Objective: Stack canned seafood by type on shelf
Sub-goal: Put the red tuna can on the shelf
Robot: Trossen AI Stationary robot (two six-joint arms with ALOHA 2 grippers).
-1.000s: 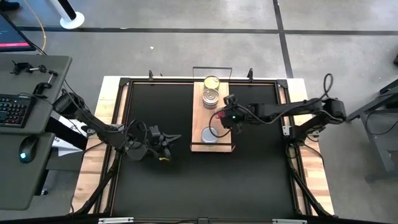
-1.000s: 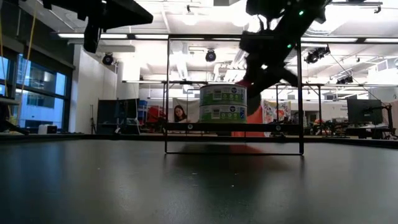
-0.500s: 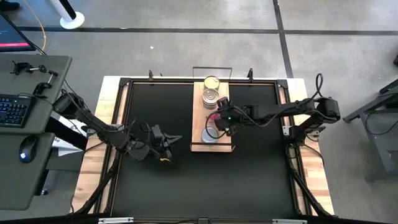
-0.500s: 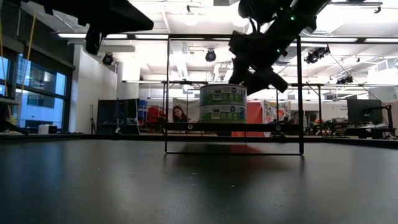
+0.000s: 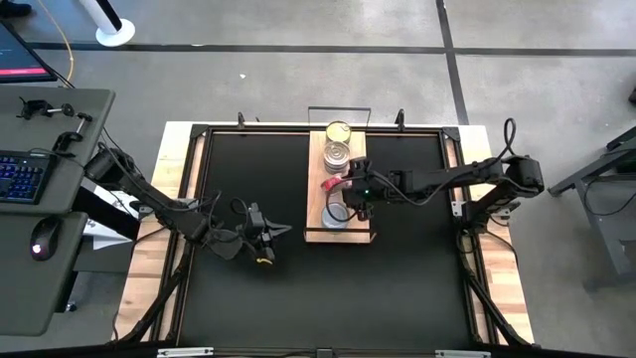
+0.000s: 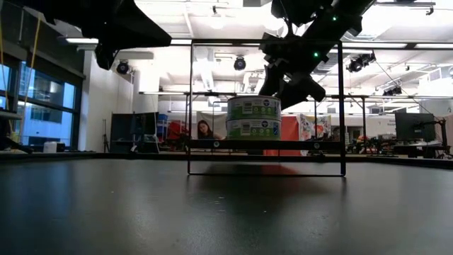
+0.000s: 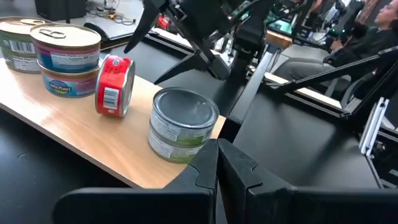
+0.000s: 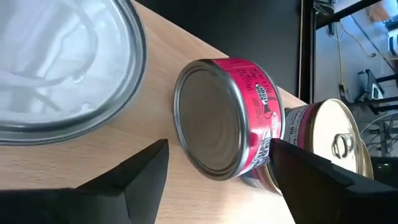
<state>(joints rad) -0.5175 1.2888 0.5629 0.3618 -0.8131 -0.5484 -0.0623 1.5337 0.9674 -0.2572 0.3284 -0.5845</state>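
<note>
The shelf [image 5: 364, 225] is a light-wood plank with black wire rails, lying mid-table. It carries a gold-lidded tin [image 5: 338, 131] at the far end, then a silver-lidded stack [image 5: 338, 154], then a red tin [image 5: 332, 184] standing on its rim. A silver-lidded green-labelled tin [image 5: 335, 214] is nearest, and the low view shows two green-labelled tins [image 6: 253, 117] stacked. My right gripper [image 5: 349, 196] hovers open over the shelf. In its wrist view the fingers stand on either side of the red tin [image 8: 224, 121], apart from it. My left gripper [image 5: 282, 231] is shut over the tabletop, left of the shelf.
The black tabletop [image 5: 417, 278] spreads around the shelf, with a wooden border beyond it. Wire rails [image 6: 191, 106] rise at the shelf's short ends. A desk with a keyboard [image 5: 20, 174] stands off the table's left side. A person sits far back in the room [image 6: 205, 129].
My right gripper has moved toward the table's left, over the shelf, and sunk a little. The red tin showed close against the fingers a second ago and now stands on its rim just left of them. My left gripper has drifted slightly toward the near edge.
</note>
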